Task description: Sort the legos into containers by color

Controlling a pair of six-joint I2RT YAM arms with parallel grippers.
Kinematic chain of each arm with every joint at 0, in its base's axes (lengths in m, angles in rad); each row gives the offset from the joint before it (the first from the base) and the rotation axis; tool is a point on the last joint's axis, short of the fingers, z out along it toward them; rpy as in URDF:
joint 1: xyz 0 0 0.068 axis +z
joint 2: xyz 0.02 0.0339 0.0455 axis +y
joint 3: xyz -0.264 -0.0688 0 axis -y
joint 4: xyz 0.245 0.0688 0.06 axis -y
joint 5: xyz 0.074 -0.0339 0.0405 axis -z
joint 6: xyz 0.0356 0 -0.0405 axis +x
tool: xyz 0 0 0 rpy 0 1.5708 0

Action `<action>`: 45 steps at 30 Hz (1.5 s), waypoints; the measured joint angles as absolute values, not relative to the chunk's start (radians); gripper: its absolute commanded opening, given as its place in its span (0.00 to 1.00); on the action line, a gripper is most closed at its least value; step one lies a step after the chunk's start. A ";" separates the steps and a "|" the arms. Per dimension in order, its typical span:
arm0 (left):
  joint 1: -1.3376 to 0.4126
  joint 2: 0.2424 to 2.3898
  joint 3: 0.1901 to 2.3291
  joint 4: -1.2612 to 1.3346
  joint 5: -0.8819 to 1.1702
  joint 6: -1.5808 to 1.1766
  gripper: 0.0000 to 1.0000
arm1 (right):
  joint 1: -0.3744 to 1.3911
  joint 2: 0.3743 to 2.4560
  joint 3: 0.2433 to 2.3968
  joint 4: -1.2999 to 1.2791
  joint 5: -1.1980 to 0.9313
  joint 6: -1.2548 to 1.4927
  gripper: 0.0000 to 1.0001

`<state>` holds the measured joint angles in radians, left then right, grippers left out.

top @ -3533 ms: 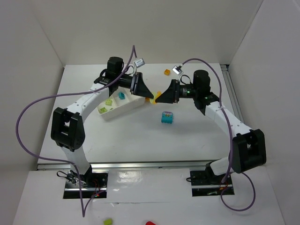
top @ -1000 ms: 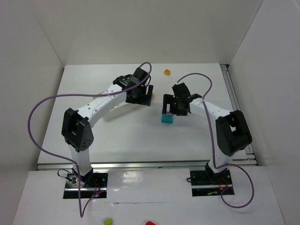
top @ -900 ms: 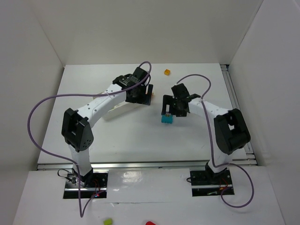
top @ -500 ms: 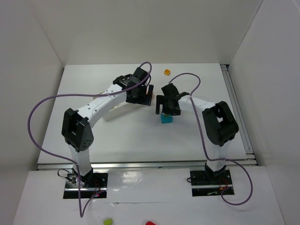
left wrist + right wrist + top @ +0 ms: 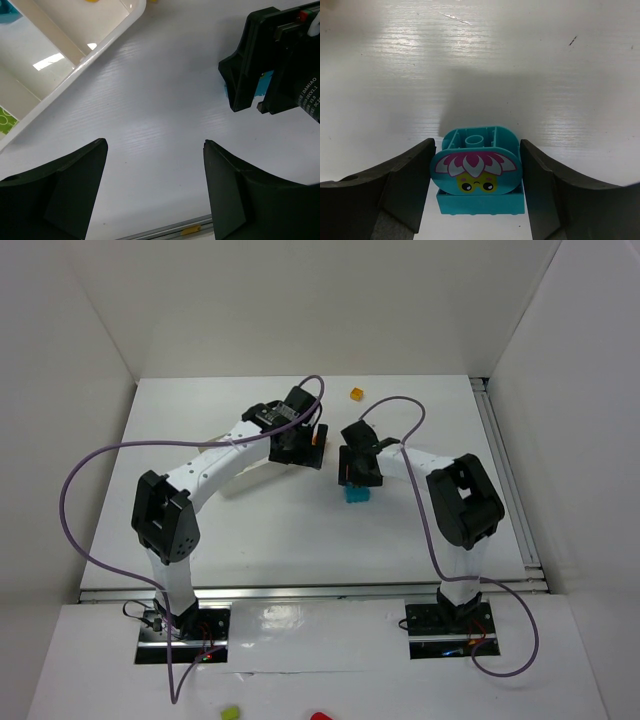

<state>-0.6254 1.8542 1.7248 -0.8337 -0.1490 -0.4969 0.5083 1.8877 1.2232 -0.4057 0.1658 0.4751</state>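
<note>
Right claw swung over, pinching flower-faced cyan block, left claw spread

White walls enclose a white table; a metal rail, possibly aluminium, edges its near side.

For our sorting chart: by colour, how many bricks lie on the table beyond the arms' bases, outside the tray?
Orange: 2, the far orange brick and the near orange brick
Cyan: 1, the printed block
Total: 3
</note>
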 measured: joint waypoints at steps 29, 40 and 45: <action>-0.559 1.726 1.118 0.153 0.596 -0.973 0.98 | 0.419 1.674 1.243 -0.411 -0.076 0.587 0.58; -0.553 1.790 1.158 0.144 0.551 -0.978 0.83 | 0.419 1.673 1.243 -0.412 -0.091 0.587 0.58; -0.553 1.813 1.195 0.113 0.525 -0.963 0.82 | 0.413 1.668 1.243 -0.411 -0.091 0.591 0.58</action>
<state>-0.5529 1.8130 1.1946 0.1135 0.5247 -0.9630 0.4133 1.6680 1.2427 -0.4110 -0.0910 0.5915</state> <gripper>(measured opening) 0.826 0.720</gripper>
